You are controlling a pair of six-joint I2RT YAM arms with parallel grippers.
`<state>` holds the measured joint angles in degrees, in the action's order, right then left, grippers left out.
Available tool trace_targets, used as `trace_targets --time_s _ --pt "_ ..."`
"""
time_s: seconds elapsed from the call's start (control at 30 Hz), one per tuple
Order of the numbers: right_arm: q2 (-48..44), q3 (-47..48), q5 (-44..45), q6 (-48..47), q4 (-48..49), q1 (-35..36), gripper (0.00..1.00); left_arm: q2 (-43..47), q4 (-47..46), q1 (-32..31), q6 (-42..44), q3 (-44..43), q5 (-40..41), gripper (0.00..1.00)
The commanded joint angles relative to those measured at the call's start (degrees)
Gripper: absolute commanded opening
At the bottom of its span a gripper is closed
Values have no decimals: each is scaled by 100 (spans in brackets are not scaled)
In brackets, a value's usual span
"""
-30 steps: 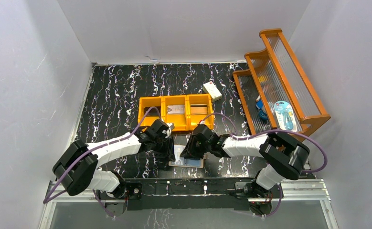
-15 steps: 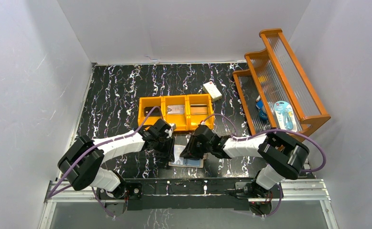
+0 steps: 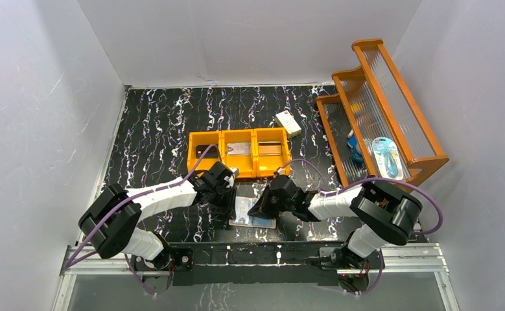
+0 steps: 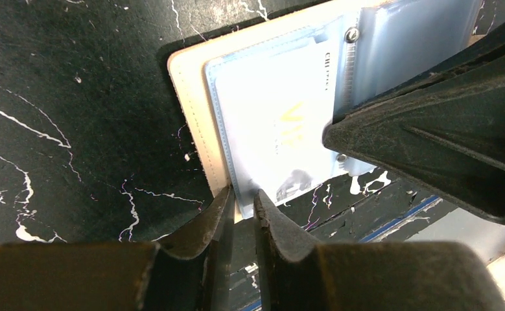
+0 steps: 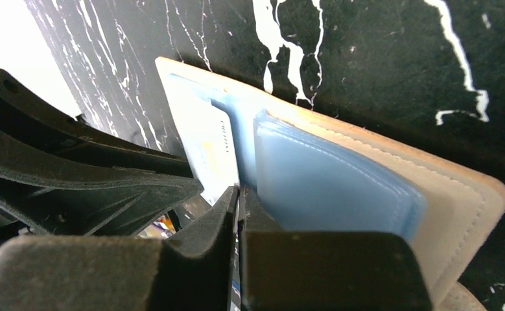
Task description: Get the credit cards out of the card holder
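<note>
Counter: black marble-look counter (image 3: 152, 123) with white veins, arms bolted at its near edge
Room: plain white walls (image 3: 236, 39) on three sides
Other stuff: orange plastic three-slot bin (image 3: 201, 146) mid-counter, small white rectangular box (image 3: 288, 122) behind it, orange wooden rack (image 3: 392, 84) far right
Card holder: peach-pink bifold card holder (image 3: 256, 221) with glossy pale blue pockets, lying open and flat near the front edge, right between both arms
Card: white credit card (image 4: 272, 129) with gold lettering, tucked in a clear pocket
Left end effector (image 4: 242, 194): at the holder's near edge, nearly closed with a slim gap, pocket corner at the tips; can't tell if it's pinching
Right end effector (image 5: 239, 193): clenched, tips at the pocket edge beside the card
</note>
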<state>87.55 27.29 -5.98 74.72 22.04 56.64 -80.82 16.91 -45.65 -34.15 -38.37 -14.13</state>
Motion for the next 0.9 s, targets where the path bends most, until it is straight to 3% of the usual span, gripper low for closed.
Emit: trace_targets --time_s 0.0,0.2,0.87 --pt "-309 -107 -73 19 747 49 9 -92 -30 -189 -101 52 -154 16" --pt "-558 -125 104 -141 471 49 0 -77 -30 -207 -150 90 -67 16" --pt "-1108 -486 453 -84 -361 -165 0 -13 115 -209 -210 97 155 12"
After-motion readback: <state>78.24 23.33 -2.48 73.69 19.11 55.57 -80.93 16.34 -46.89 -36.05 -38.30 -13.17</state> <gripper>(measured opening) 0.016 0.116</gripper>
